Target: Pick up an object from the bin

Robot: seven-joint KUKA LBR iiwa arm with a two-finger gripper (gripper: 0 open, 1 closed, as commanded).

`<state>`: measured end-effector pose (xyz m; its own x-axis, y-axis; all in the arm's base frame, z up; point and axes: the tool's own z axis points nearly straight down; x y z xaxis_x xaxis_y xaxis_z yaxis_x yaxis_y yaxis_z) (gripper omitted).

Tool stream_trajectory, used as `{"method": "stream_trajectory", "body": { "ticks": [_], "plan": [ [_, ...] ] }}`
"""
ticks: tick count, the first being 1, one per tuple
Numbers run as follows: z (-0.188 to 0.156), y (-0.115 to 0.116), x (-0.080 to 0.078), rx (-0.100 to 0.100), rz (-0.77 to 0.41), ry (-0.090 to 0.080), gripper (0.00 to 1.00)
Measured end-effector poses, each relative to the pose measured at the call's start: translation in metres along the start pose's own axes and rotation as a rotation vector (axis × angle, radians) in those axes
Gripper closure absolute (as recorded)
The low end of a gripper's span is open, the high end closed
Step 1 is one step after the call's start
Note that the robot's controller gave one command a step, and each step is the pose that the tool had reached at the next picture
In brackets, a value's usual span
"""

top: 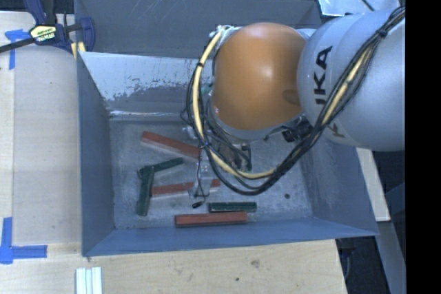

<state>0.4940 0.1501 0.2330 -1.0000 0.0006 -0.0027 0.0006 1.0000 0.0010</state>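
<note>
My gripper (201, 188) reaches down under the orange wrist cover to the middle of the bin floor. Its tip is at the right end of a short reddish-brown stick (172, 189), which lies flat and runs left from it. Just right of and below the tip lies a short dark green stick (233, 206). A longer reddish-brown stick (211, 219) lies along the front wall. To the left lie two green sticks, touching to form an L. Whether anything is in the gripper's grasp is hidden.
Another reddish-brown stick (169, 143) lies slanted toward the back left of the floor, its right end hidden under the arm's cables. The arm and its orange cover hide the bin's back right part.
</note>
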Motion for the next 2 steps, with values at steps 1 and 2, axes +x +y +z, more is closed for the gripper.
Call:
{"method": "stream_trajectory", "body": {
  "ticks": [1,2],
  "plan": [
    [0.076,-0.023,-0.085,0.002,-0.19,-0.001,0.0],
    [0.084,-0.02,-0.067,0.0,-0.282,0.002,0.0]
  ]
}}
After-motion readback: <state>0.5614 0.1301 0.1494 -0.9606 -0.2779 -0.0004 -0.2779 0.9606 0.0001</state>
